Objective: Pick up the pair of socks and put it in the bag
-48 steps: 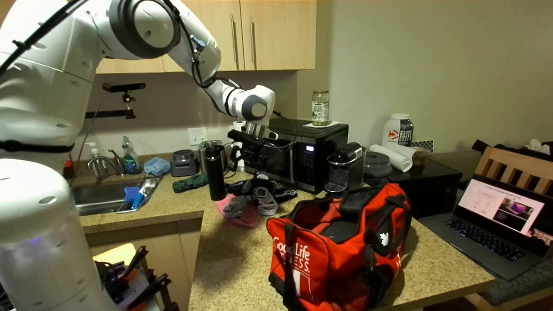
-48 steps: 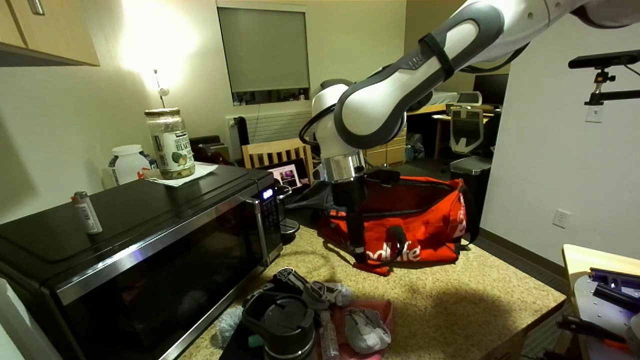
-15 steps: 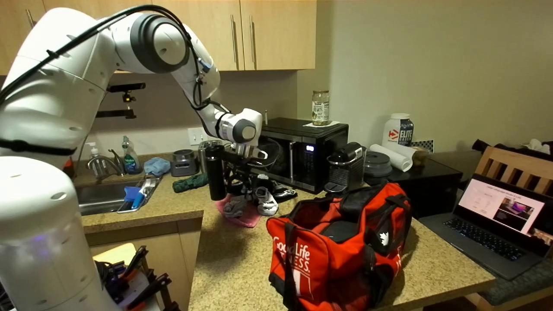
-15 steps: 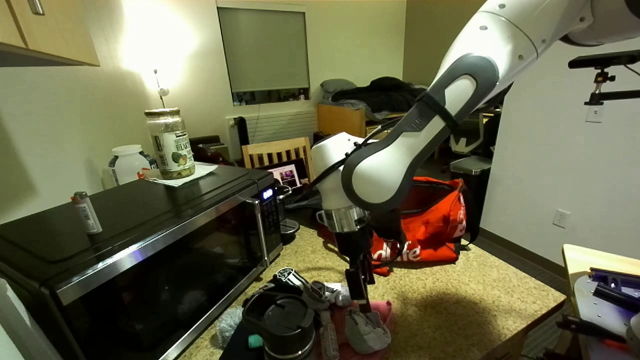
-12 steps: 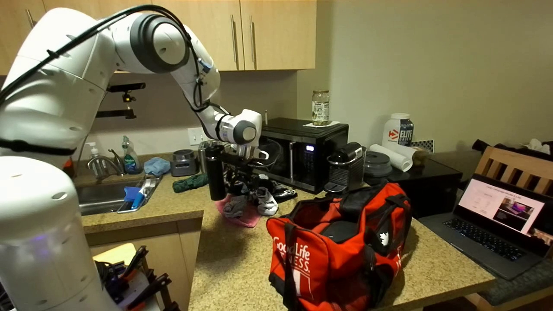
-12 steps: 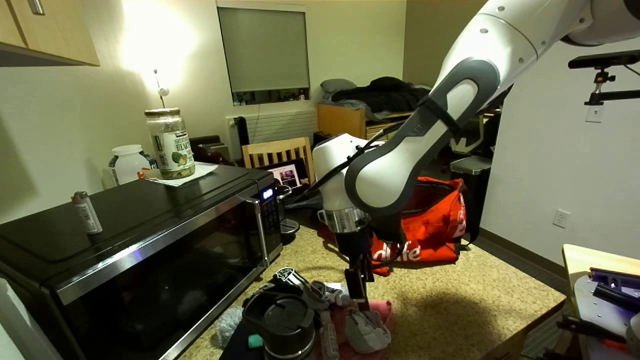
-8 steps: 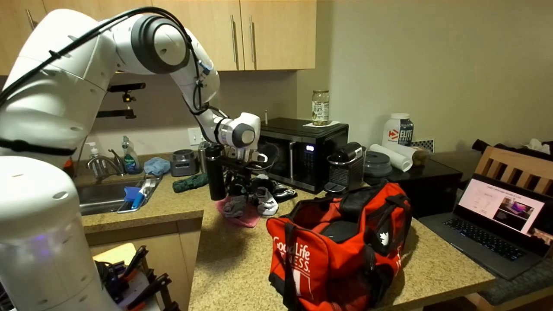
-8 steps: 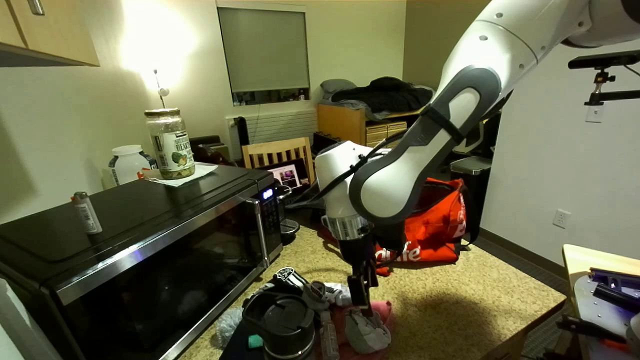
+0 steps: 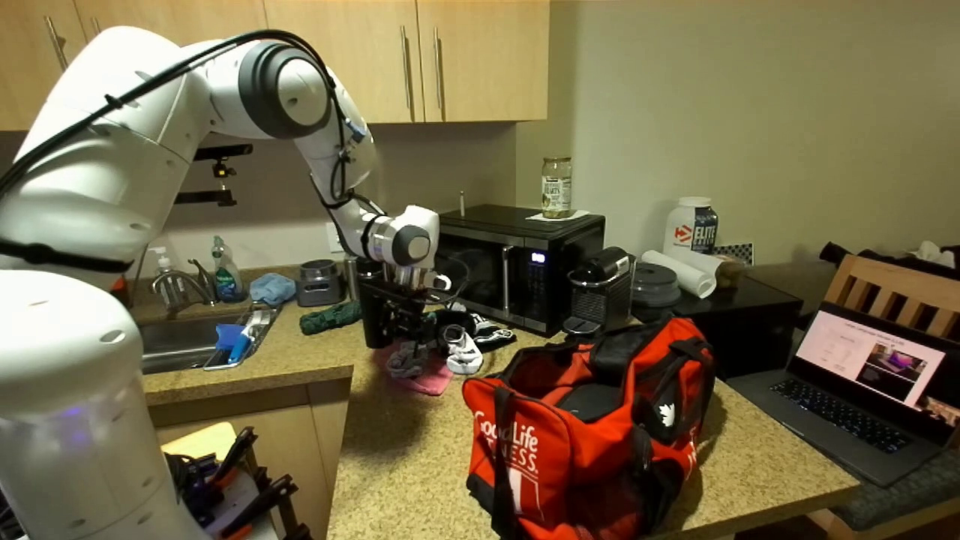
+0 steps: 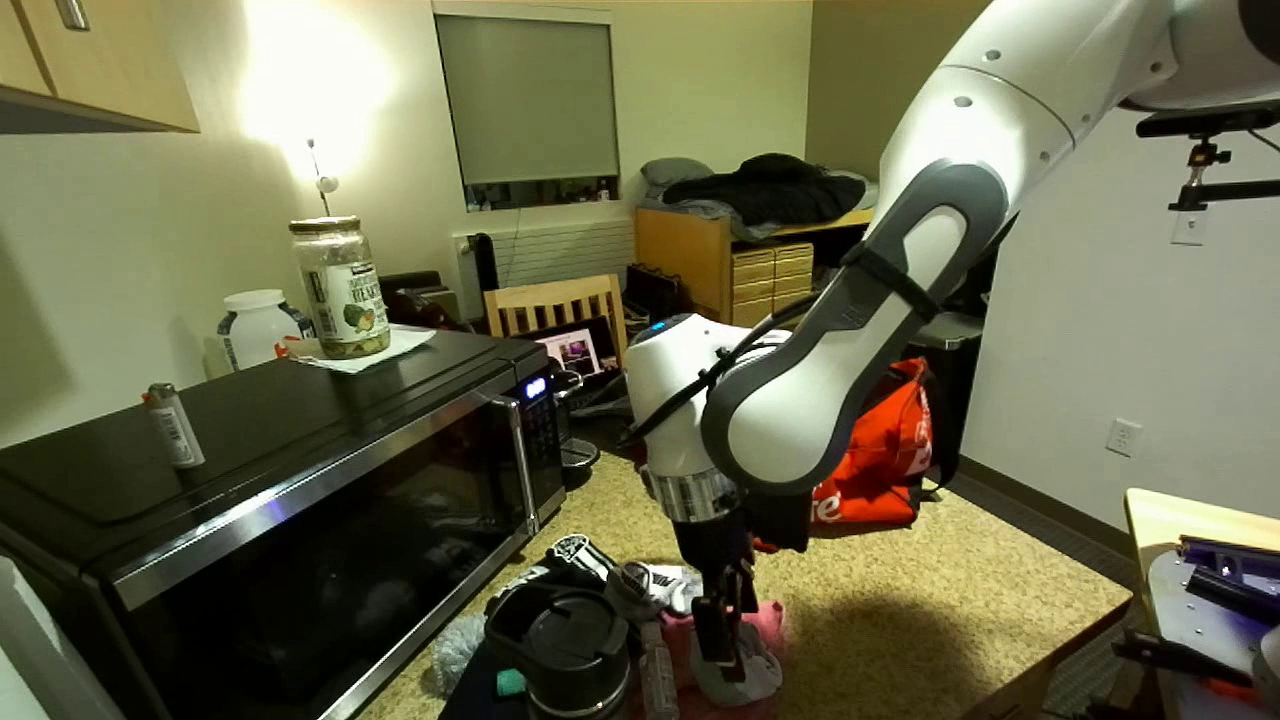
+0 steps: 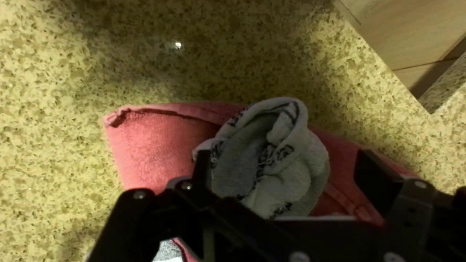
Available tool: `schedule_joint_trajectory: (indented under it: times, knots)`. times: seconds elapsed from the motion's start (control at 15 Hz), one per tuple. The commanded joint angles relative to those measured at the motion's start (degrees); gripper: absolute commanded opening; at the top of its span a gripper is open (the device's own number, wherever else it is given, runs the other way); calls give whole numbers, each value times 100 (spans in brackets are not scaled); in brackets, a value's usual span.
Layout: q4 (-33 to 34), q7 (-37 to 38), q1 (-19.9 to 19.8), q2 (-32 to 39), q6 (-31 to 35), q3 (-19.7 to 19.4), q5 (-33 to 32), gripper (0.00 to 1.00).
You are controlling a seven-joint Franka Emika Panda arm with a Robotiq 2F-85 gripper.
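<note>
Hand (image 11: 284, 163): mine, its two fingers spread apart over the pink cloth (image 11: 153, 145).
Socks (image 11: 278, 176): bunched on the pink cloth, lying between my fingers; whether I touch them I cannot tell.
Tumbler (image 10: 578, 645): black, upright, near the pink cloth.
Red bag (image 9: 600, 424): standing on the bench (image 9: 405, 465), apart from the pink cloth.
</note>
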Motion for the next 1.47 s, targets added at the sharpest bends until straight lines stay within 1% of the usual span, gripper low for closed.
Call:
schedule_joint_trajectory:
  times: [0.0, 0.33, 1.07, 1.13, 1.2, 1.27, 1.4]
  knots:
    - [-131, 161, 66, -34, 422, -32, -55, 100]
    - [-180, 115, 82, -29, 713, -108, -163, 100]
    - [-218, -1, 57, 237, 858, -131, -224, 100]
    - [-210, -18, 46, 275, 917, -116, -202, 75]
    - [-208, -11, 46, 300, 970, -114, -191, 74]
    - [-214, -12, 35, 311, 1016, -102, -165, 68]
    - [-236, 2, 30, 296, 1039, -99, -151, 54]
